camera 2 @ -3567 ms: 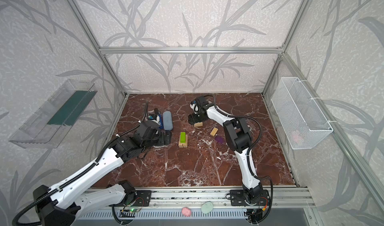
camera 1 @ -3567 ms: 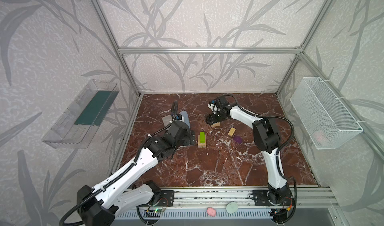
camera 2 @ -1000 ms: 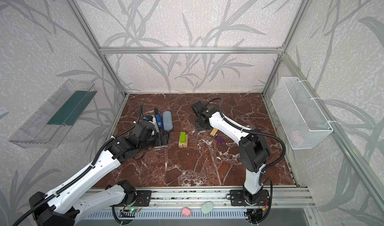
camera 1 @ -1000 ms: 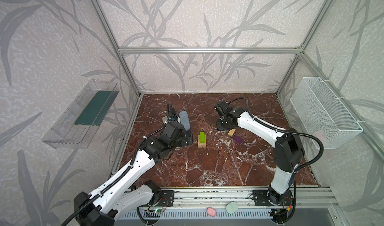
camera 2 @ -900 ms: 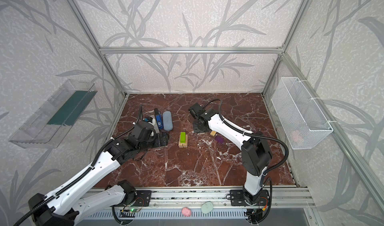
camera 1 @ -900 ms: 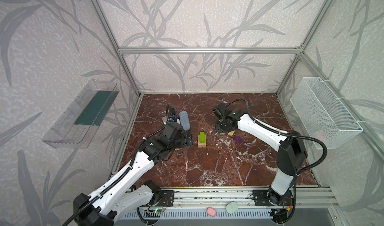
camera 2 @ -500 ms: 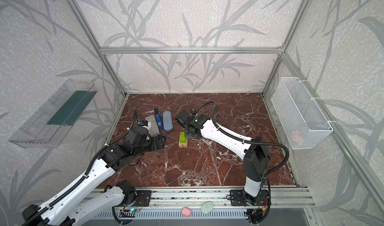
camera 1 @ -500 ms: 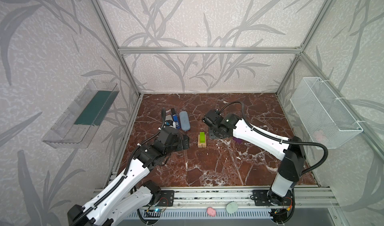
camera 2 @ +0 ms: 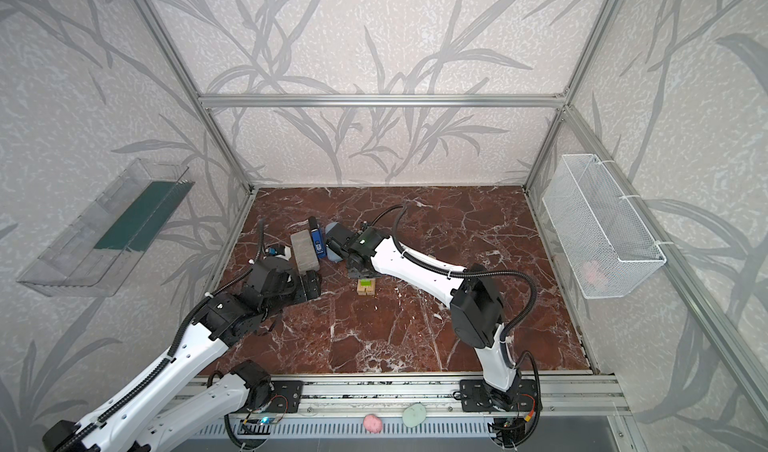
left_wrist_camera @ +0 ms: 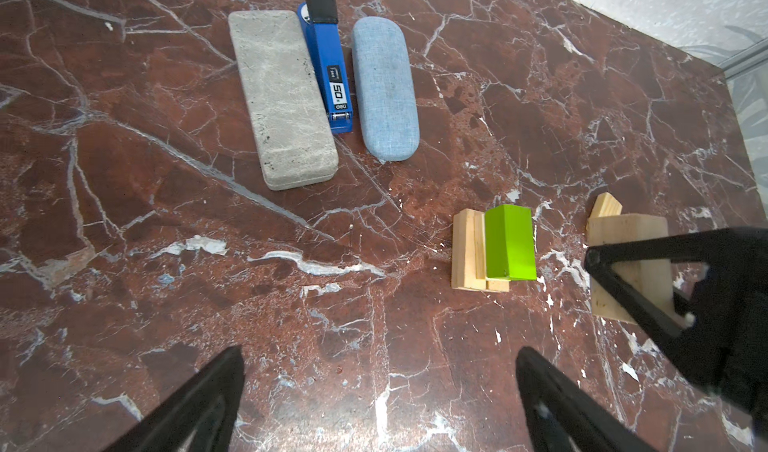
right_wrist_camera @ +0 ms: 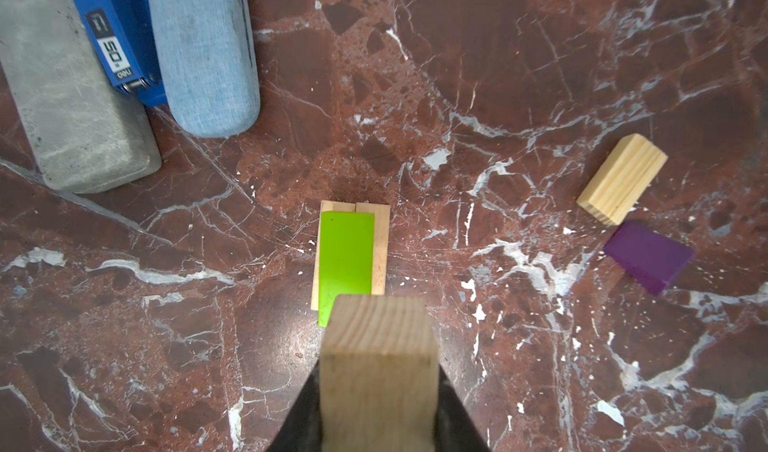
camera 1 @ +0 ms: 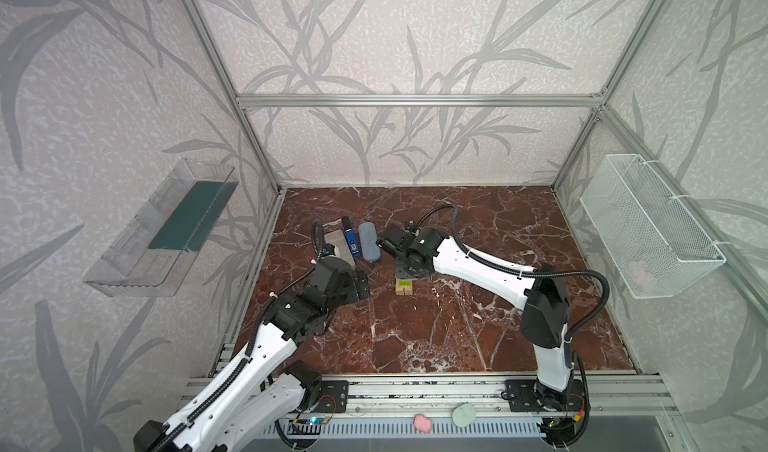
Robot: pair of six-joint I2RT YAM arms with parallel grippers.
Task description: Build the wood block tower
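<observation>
Right fingers (right_wrist_camera: 301,423) clamped on a tan block (right_wrist_camera: 379,371), held just over the stack (right_wrist_camera: 381,246), which is topped by a green block (right_wrist_camera: 347,258). Left fingers (left_wrist_camera: 199,404) wide open and empty, stack ahead of them. Purple block (right_wrist_camera: 648,256) and loose block (right_wrist_camera: 621,179) lie on the surface (right_wrist_camera: 498,75), well aside of the right fingers.

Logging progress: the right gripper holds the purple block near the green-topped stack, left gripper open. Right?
No: the right gripper holds a tan wood block; the purple block lies on the table, per the right wrist view. The green-topped stack and open left gripper are right.
</observation>
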